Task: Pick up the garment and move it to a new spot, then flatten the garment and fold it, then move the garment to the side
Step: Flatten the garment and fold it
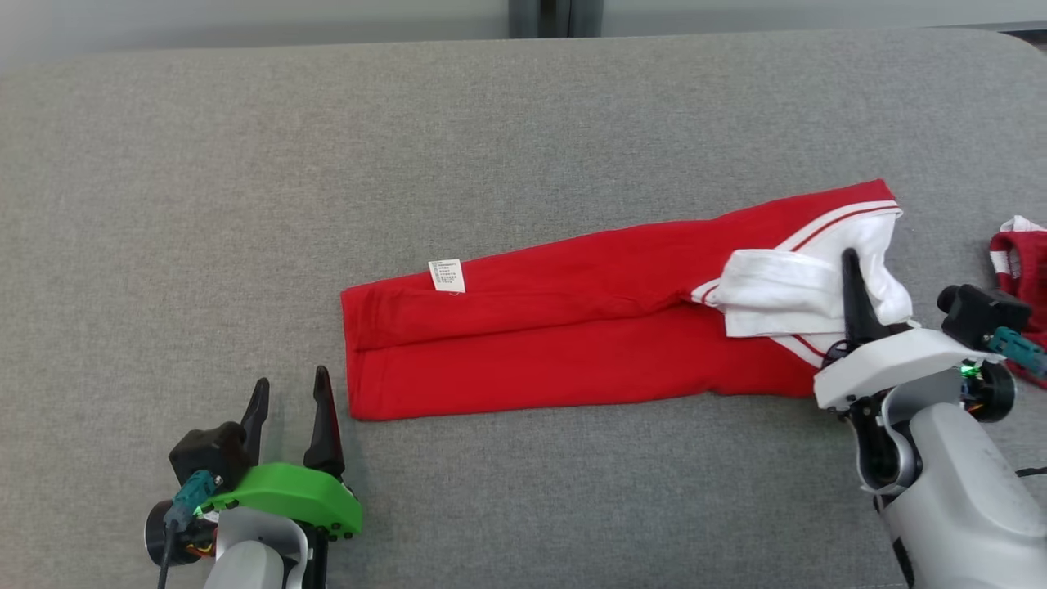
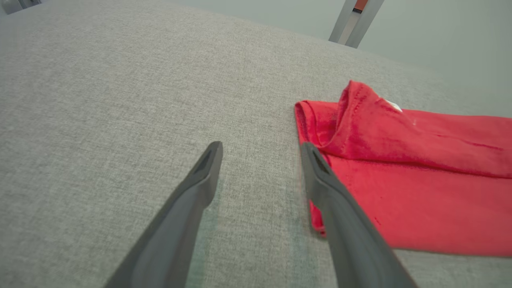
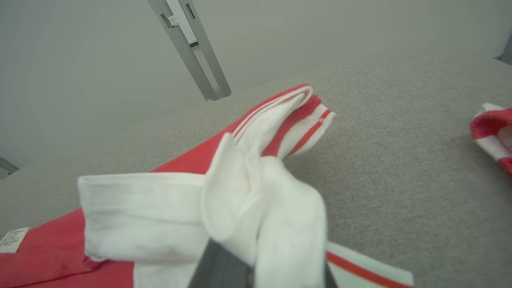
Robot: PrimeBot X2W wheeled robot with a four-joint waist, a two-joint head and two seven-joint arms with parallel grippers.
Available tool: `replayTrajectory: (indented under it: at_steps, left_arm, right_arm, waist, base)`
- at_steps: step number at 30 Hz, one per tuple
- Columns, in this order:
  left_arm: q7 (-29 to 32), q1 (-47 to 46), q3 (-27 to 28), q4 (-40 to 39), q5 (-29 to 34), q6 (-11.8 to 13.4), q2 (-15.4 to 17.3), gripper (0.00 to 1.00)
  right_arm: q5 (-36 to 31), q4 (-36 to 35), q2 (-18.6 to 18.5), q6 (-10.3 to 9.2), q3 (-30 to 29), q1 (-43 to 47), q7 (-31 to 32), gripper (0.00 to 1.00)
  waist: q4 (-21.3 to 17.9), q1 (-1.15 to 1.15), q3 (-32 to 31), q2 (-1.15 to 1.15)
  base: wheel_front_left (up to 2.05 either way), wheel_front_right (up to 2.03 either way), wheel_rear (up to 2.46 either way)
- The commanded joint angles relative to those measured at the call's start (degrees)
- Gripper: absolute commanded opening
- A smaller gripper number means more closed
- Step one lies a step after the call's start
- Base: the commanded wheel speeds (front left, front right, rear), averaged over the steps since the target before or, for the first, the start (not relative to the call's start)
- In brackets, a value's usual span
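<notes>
A long red garment with a white, red-striped end lies flat across the grey fabric surface, a white label near its left end. My right gripper is at the garment's right end, shut on a bunched white fold that is lifted and drapes over the fingers, hiding the tips. My left gripper stands open on the bare surface just left of the garment's left edge. Its right finger is beside the red hem, and nothing is between the fingers.
A second red and white cloth item lies at the right edge, just past my right wrist. A grey metal post stands behind the surface's far edge. Bare grey surface stretches to the left and far side.
</notes>
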Motion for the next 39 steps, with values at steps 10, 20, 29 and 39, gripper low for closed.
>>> replayTrajectory:
  at_steps: [10, 20, 29, 39]
  left_arm:
    - [0.0, 1.8, -3.8, 2.4, -0.6, -0.5, 0.3, 1.00]
    - [0.0, 3.2, -7.3, 2.8, -2.0, -0.3, 0.2, 1.00]
    - [0.0, 3.8, -10.6, 2.0, -3.3, 1.3, 0.2, 1.00]
    - [0.0, 3.0, -7.9, -0.9, -1.9, 2.5, 0.2, 1.00]
  right_arm:
    - [3.5, -10.1, 3.6, -0.05, 14.5, 2.5, 0.9, 0.00]
    - [3.1, -5.0, 6.1, -0.04, 22.3, -3.6, 3.4, 0.00]
    - [0.5, 4.7, 7.6, -0.04, 25.1, -8.3, 2.1, 1.00]
    - [-1.1, 0.1, 7.8, -0.05, 21.4, -8.7, -0.2, 1.00]
  waist:
    - [5.3, 0.00, -2.0, 0.00]
    - [16.0, 0.00, -2.9, 0.00]
    - [21.5, 0.00, -2.6, 0.00]
    - [15.3, 0.00, -3.0, 0.00]
  base:
    - [0.00, 0.00, 0.00]
    - [0.00, 0.00, 0.00]
    - [0.00, 0.00, 0.00]
    - [0.00, 0.00, 0.00]
